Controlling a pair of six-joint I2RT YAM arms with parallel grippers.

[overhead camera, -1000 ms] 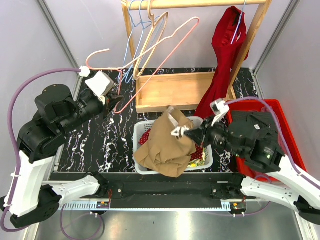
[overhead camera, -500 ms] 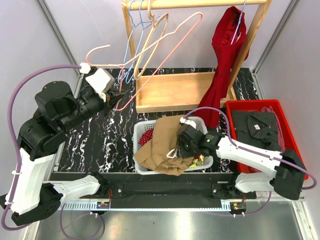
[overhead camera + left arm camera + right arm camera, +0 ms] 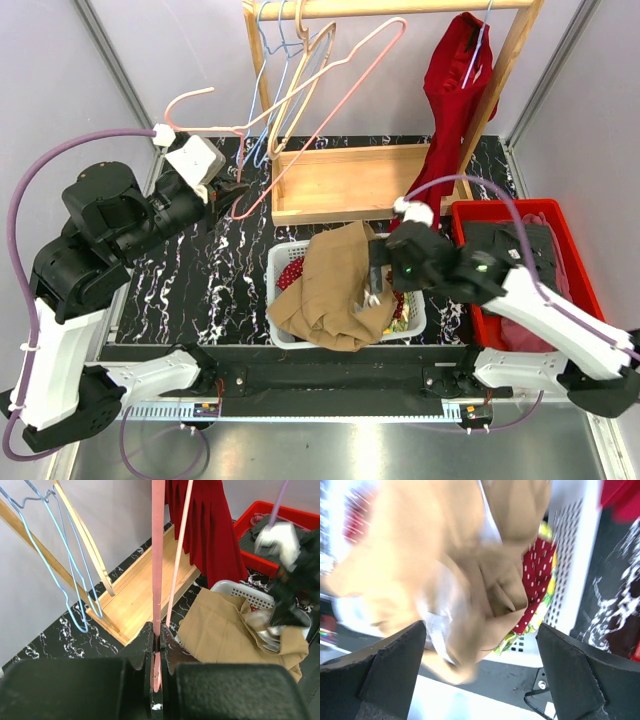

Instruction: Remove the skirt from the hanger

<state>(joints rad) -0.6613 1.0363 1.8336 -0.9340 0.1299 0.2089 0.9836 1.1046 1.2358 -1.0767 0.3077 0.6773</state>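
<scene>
One crumpled tan fabric skirt (image 3: 335, 285) heaped in white plastic basket (image 3: 277, 258), right gripper (image 3: 481, 626) just above it, jaws spread wide, empty, left gripper (image 3: 156, 650) clenched on thin pink wire hanger (image 3: 158, 555)

The left gripper (image 3: 156, 647) pinches a shoulder of a pink hanger (image 3: 158, 555) standing before blue wire hangers (image 3: 67, 587) and a wooden tray (image 3: 140, 597), while a tan skirt (image 3: 225, 630) lies heaped over a white basket (image 3: 239, 591) beside a hanging red garment (image 3: 205, 525), the blurred right arm (image 3: 300, 570) over it.
</scene>
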